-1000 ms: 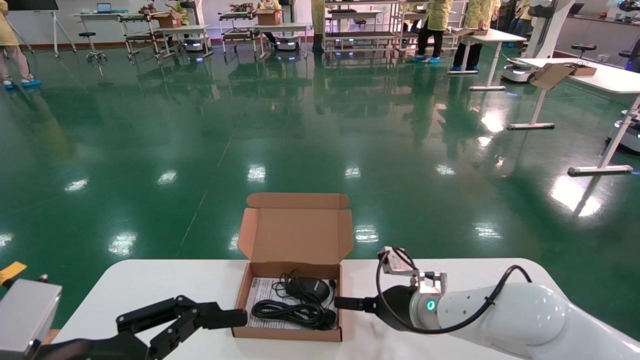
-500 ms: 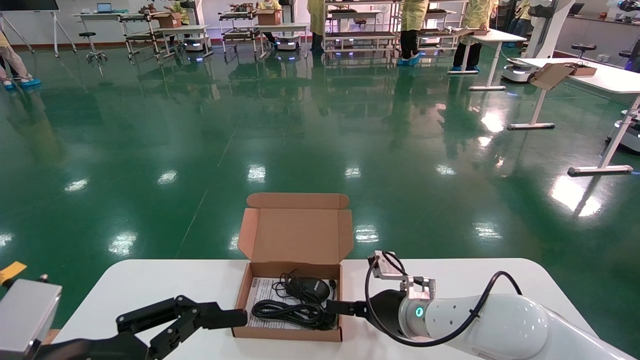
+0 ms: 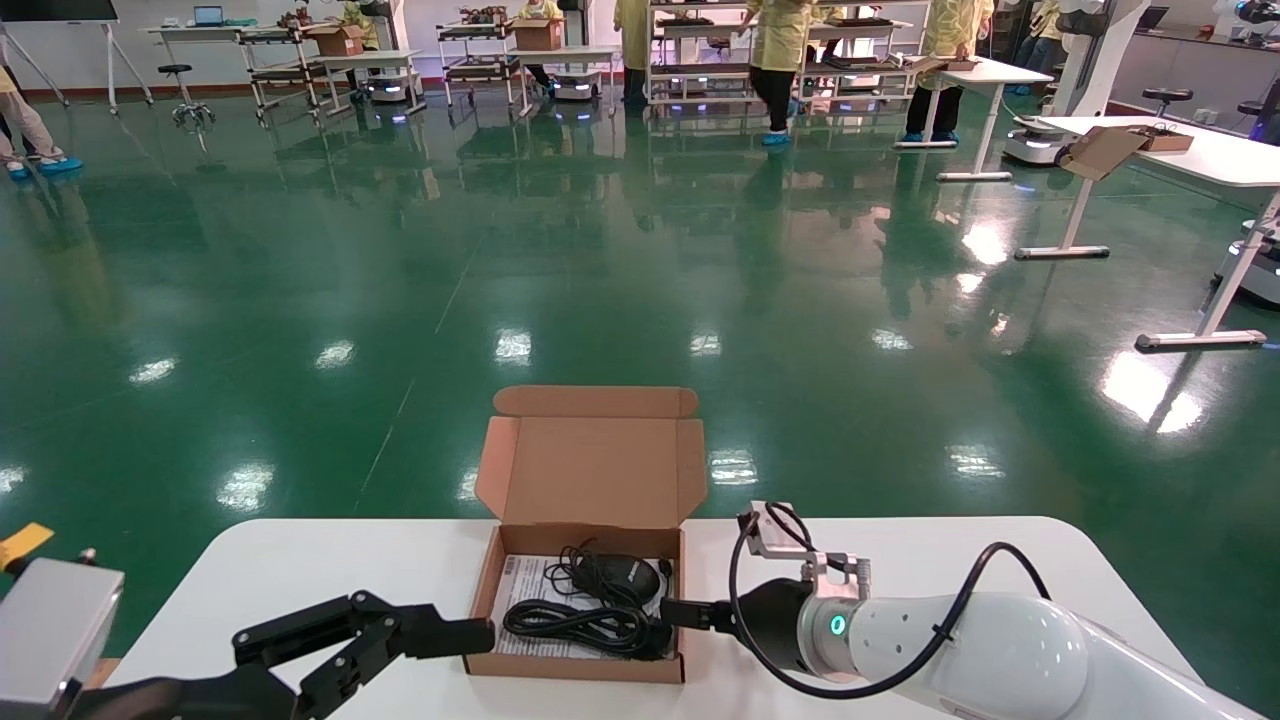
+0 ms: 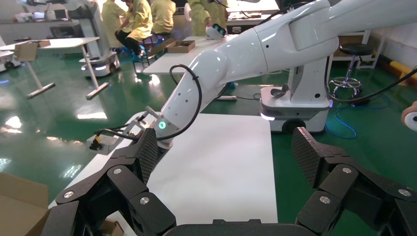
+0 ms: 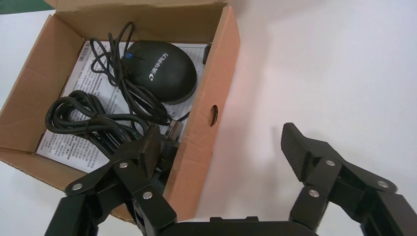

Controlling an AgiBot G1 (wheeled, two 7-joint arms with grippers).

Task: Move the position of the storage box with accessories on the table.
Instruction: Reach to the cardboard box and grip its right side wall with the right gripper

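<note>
The storage box [image 3: 590, 470] stands open on the white table [image 3: 300, 570] near its far edge, lid flap upright. Inside lie a black mouse [image 3: 615, 577], a coiled black cable [image 3: 575, 622] and a white printed sheet [image 3: 522, 590]. My right gripper [image 3: 672, 612] is open and straddles the box's right wall [image 5: 216, 98]: one finger is inside over the cable [image 5: 83, 118], the other outside over the table [image 5: 334, 73]. The mouse [image 5: 160, 71] lies just beyond. My left gripper [image 3: 430, 665] is open, held high above the table; the box corner [image 4: 14, 206] shows beside it.
The table's far edge runs just behind the box, with green floor beyond. My white right arm [image 4: 236, 59] reaches across the table [image 4: 216, 172]. Other white tables [image 3: 1200, 150], racks and people stand far off.
My right gripper has moved left toward the box, so that one finger now sits over its right wall. The left gripper and the box have not moved.
</note>
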